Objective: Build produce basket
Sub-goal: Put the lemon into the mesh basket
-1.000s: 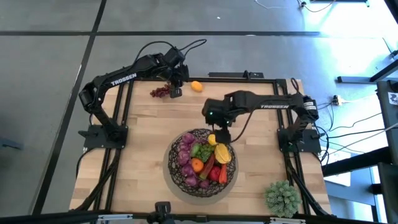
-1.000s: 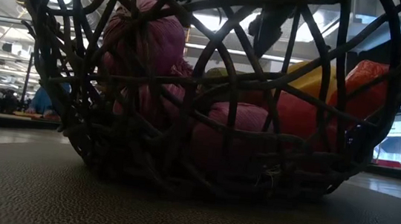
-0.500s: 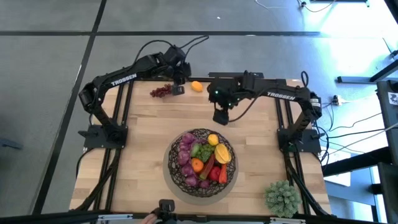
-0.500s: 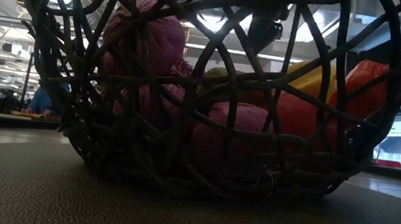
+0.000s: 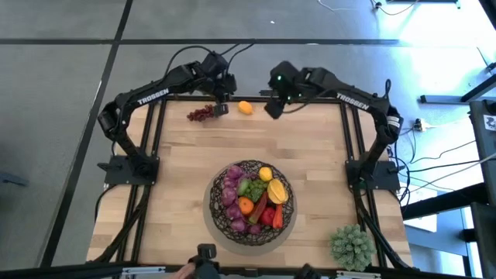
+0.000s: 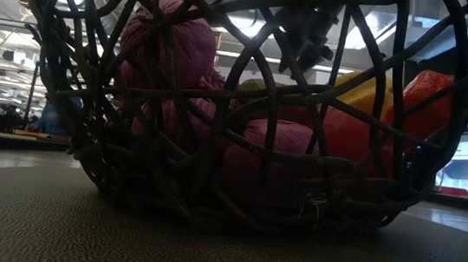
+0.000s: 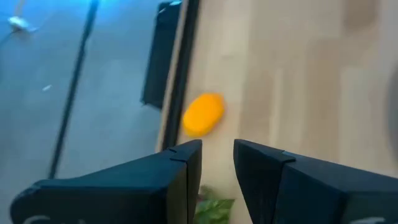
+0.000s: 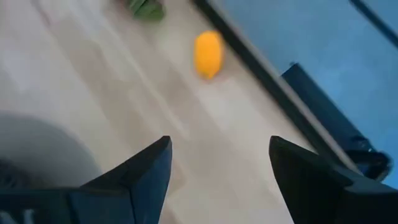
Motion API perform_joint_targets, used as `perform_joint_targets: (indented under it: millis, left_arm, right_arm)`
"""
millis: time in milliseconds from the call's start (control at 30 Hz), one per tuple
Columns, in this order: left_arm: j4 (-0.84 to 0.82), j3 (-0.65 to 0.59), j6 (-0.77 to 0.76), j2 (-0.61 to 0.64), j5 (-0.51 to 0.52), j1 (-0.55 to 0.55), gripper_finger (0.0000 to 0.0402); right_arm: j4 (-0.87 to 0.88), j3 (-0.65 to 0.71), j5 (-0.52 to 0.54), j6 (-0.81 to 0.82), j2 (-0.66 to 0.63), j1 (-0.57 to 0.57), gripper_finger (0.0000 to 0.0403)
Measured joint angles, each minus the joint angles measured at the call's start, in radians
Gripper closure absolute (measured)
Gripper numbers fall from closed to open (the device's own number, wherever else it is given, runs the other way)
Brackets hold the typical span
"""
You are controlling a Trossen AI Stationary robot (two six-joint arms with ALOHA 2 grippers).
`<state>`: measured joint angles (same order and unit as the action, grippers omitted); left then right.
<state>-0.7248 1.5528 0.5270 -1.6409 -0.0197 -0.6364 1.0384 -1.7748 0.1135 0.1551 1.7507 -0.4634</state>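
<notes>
The dark woven wire basket (image 5: 219, 219) stands near the table's front middle, filled with produce: purple onions, green pieces, lemons, an orange and red peppers. It fills the low view (image 6: 64, 87). An orange-yellow oval fruit (image 5: 245, 108) lies at the far edge. A dark red grape bunch (image 5: 200, 114) lies to its left. My left gripper (image 5: 220, 109) hovers between them, its fingers (image 7: 186, 163) a narrow gap apart, and a green leaf (image 7: 211, 208) shows through the gap. My right gripper (image 5: 273, 110) hangs wide open just right of the fruit (image 8: 208, 54), nothing between its fingers.
A pale green spiky ball plant (image 5: 353, 246) sits at the near right corner. Black frame rails (image 5: 333, 98) run along the table's far and side edges. Bare wood lies between the basket and the far edge.
My right gripper has swung from above the basket's far rim toward the table's far edge, rising and rolling. It stays open and empty, and now hangs beside the orange-yellow fruit. The basket and its produce have not moved.
</notes>
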Motion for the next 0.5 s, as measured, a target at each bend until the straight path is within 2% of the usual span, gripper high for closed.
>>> perform_joint_targets:
  millis: [133,233,400,500]
  left_arm:
    - [0.001,0.000,0.000,-0.014,-0.097,-0.019,0.0318]
    - [0.016,0.000,0.005,-0.045,-0.129,-0.023,0.0318]
    - [0.010,-0.001,0.032,-0.107,-0.072,-0.025,0.0318]
    - [0.020,-0.001,0.059,-0.121,-0.073,-0.025,0.0318]
  right_arm:
    - [-0.050,0.000,0.001,-0.004,0.000,-0.066,0.0144]
    - [-0.100,0.000,0.001,-0.027,0.000,-0.108,0.0144]
    - [-0.144,0.000,0.002,-0.089,0.000,-0.151,0.0144]
    - [-0.141,0.000,0.001,-0.135,0.000,-0.166,0.0144]
